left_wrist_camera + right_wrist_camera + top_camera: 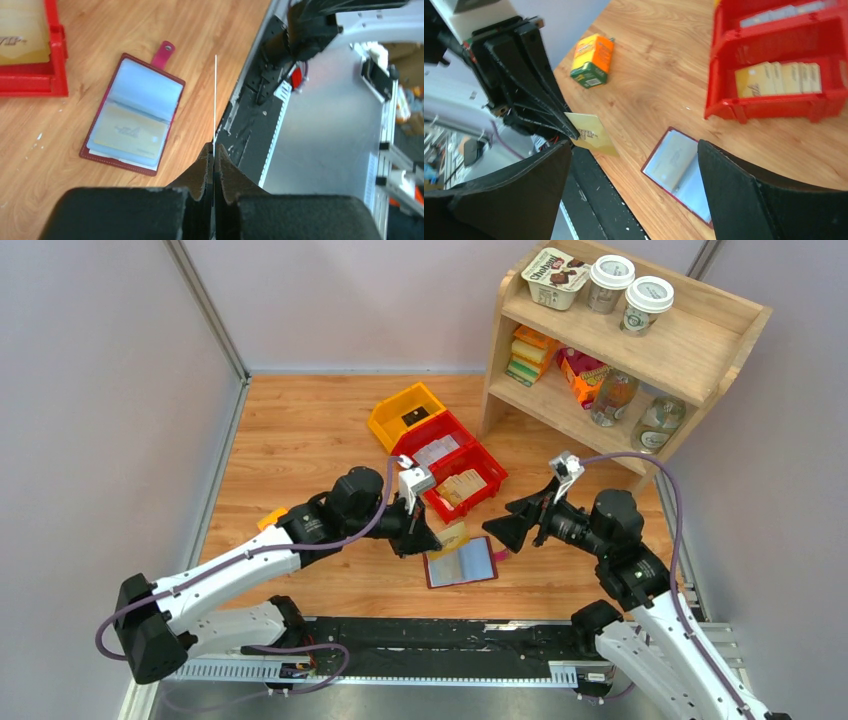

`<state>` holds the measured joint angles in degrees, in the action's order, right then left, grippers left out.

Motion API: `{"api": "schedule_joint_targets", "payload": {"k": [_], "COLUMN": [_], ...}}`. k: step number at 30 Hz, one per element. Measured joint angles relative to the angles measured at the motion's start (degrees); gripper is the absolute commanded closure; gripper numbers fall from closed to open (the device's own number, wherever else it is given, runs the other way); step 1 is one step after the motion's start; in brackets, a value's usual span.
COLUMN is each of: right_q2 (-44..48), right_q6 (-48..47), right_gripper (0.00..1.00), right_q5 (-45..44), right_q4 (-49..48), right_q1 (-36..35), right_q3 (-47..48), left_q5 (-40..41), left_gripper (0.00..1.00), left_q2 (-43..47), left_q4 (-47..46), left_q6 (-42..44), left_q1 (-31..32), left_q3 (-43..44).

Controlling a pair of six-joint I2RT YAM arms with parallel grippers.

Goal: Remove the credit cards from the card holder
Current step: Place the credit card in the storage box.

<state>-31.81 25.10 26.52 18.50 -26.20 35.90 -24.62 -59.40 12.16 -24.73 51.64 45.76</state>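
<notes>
The maroon card holder (461,562) lies open on the wooden table, a tan credit card (131,131) showing in its pale inner pocket. My left gripper (425,535) hovers just left of it, shut on another credit card (591,134) that is lifted clear of the holder. In the left wrist view that credit card (215,100) shows edge-on as a thin line between the closed left gripper (214,147) tips. My right gripper (505,525) stands open to the right of the card holder (679,170), above it. Nothing sits between the right gripper (635,145) fingers.
A red bin (460,465) behind the holder contains several tan cards (779,78). A yellow bin (405,415) sits behind it. A wooden shelf (620,340) with cups and bottles stands at the back right. A green-and-orange small box (594,60) lies to the left.
</notes>
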Motion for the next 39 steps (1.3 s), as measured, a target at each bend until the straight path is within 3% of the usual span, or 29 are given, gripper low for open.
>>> {"api": "schedule_joint_targets", "payload": {"k": [2, 7, 14, 17, 21, 22, 23, 26, 29, 34, 39], "right_q2": [-1.0, -7.0, -9.7, -12.2, -14.7, -15.3, -15.7, -16.6, -16.6, -16.7, -20.5], "right_q6": [-2.3, -8.4, -13.3, -14.9, -16.8, -17.4, -18.0, -18.7, -19.0, -18.6, -15.9], "right_gripper": [0.13, 0.19, 0.47, 0.61, 0.91, 1.00, 1.00, 1.00, 1.00, 1.00, 1.00], "right_q5": [5.0, 15.3, 24.0, 25.8, 26.7, 26.8, 26.8, 26.5, 25.7, 20.6, 11.4], "right_q4": [-2.1, -3.1, -4.6, -5.6, -5.9, -5.8, -5.5, -4.8, -4.5, -4.5, -4.2], "right_q1": [0.0, -1.3, -6.6, -9.3, -11.6, -11.7, -11.7, -11.8, -11.8, -11.9, -10.8], "right_q3": [-0.4, 1.0, 2.7, 4.0, 5.2, 5.4, 5.6, 5.9, 6.0, 6.3, 8.7], "left_q5": [-2.7, -8.4, -14.0, -15.8, -17.6, -17.6, -17.7, -16.1, -11.4, 5.9, 25.0], "left_gripper": [1.00, 1.00, 1.00, 1.00, 0.98, 0.93, 0.87, 0.59, 0.45, 0.18, 0.08], "left_q2": [-1.2, -4.6, -8.0, -9.3, -11.1, -11.3, -11.4, -11.2, -10.0, -4.1, 3.9], "left_q4": [3.6, 11.0, 18.5, 20.6, 23.5, 24.1, 24.6, 25.7, 27.3, 28.3, 30.6], "left_q6": [3.4, 11.0, 18.7, 20.7, 23.3, 23.9, 24.3, 25.7, 25.6, 22.5, 17.6], "left_q1": [0.0, 0.0, 0.0, 0.0, 0.0, 0.0, 0.0, 0.0, 0.0, -0.3, -6.8], "left_q3": [2.9, 10.1, 16.3, 18.0, 19.8, 20.1, 20.2, 20.4, 20.4, 20.3, 19.6]}}
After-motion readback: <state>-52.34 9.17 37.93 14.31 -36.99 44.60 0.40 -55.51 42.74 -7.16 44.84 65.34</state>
